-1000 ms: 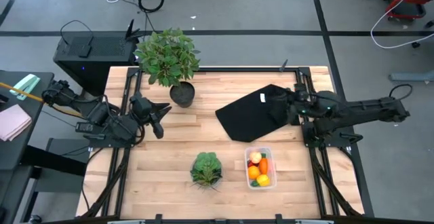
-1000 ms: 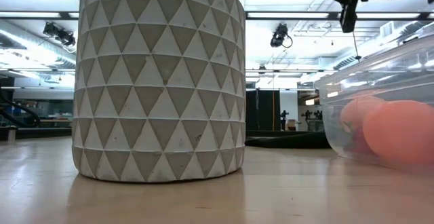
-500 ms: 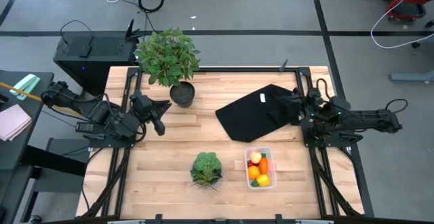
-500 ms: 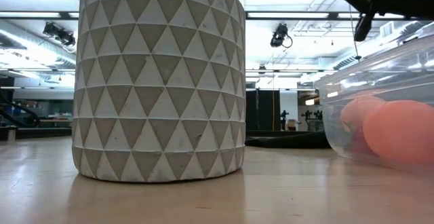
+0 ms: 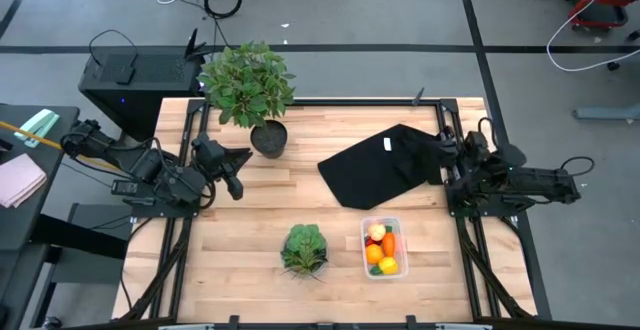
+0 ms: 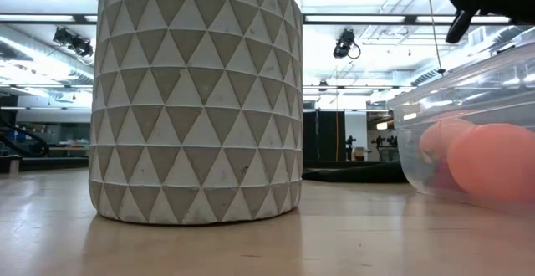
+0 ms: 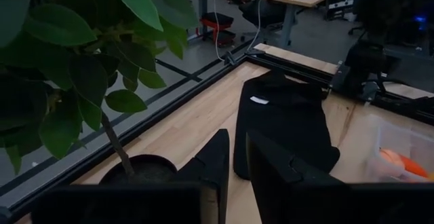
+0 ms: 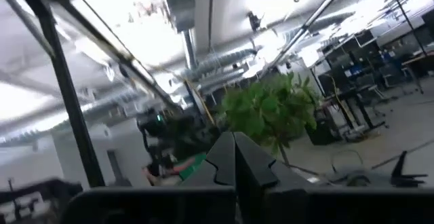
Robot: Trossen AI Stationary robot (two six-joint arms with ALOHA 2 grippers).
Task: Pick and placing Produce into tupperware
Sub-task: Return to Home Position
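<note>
Produce (image 5: 381, 247) is all in the tupperware (image 5: 382, 220), piled orange, yellow and pale. The box sits on the table (image 5: 250, 230) toward the 6 o'clock edge in the high view, right of middle. Its long axis runs 12 to 6. A small potted plant stands just beside it at 9 o'clock and the cloth (image 5: 385, 165) is at 12, apart from it.

My right gripper (image 8: 234, 142) is tucked over the table's 3 o'clock rim, with fingers pressed together and nothing between them. From there the box lies at about 7 o'clock, near. My left gripper (image 7: 237, 137) waits across the table beside the pot (image 5: 268, 138), its fingers a narrow slit apart and empty. From it the box is at 4 o'clock, well apart. So the right arm is the nearer one, and I judge nothing is left for it to fetch, only the fold back to rest.

Hard to read: the right wrist looks up at ceiling and plant (image 8: 271, 115), no box at all. The left wrist catches only a corner of the box, cut off, with the carrot (image 7: 410, 163) showing. Down low, the peach ball (image 6: 493, 163) blurs behind the wall. I cannot pick out the tiny red piece for sure.
</note>
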